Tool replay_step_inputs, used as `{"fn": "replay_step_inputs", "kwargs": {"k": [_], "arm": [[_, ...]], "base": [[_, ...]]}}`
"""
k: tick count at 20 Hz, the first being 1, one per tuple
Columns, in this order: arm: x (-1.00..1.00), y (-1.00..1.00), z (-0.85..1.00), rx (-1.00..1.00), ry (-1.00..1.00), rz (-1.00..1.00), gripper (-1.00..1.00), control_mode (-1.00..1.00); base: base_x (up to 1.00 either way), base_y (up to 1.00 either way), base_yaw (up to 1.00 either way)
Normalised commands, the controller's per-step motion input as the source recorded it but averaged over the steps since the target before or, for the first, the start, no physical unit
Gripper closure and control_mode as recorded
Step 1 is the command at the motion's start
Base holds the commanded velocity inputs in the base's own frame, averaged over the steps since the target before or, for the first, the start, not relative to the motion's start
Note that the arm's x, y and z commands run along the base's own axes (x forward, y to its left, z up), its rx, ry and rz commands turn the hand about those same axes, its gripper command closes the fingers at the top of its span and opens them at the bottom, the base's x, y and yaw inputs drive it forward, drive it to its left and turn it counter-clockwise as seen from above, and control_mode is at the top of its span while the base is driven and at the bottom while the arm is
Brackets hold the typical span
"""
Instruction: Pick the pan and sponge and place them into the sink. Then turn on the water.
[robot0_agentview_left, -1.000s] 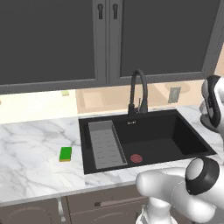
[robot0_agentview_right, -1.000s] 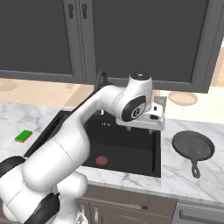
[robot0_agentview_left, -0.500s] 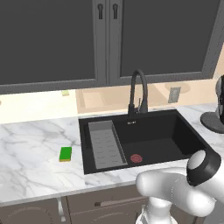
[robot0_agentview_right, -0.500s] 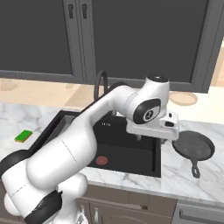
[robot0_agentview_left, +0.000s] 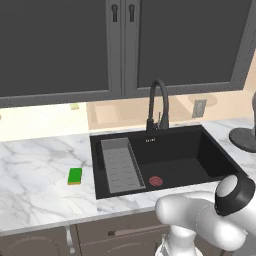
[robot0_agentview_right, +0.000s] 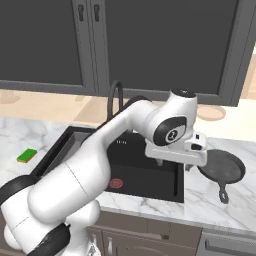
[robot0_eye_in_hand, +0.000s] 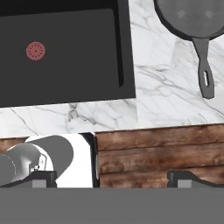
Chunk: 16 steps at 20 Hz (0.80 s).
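My gripper (robot0_eye_in_hand: 111, 177) hangs empty, fingers spread. Pan (robot0_eye_in_hand: 192, 17) sits on the counter (robot0_eye_in_hand: 157, 100) at 1 o'clock, right of the sink (robot0_eye_in_hand: 65, 52). Looks rigid, heavy; I'd take the slim handle (robot0_eye_in_hand: 205, 65) crosswise near the bowl.

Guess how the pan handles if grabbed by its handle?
The pan looks like rigid cast metal, so probably heavy for its size. Its long thin handle sits off-centre from the round body, so it would likely droop or twist in the gripper. Flat base: unlikely to roll.
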Motion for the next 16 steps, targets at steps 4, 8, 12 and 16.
{"fn": "replay_step_inputs", "kwargs": {"k": [4,8,12,16], "arm": [[0.01,-0.19,-0.25,0.00,0.00,0.00,-1.00,-1.00],[0.07,-0.29,-0.35,0.00,0.00,0.00,-1.00,-1.00],[0.03,-0.29,-0.25,0.00,0.00,0.00,-1.00,-1.00],[0.00,-0.29,-0.17,0.00,0.00,0.00,-1.00,-1.00]], "base": [[0.00,0.00,0.00],[0.00,0.00,0.00],[0.00,0.00,0.00],[0.00,0.00,0.00]]}}
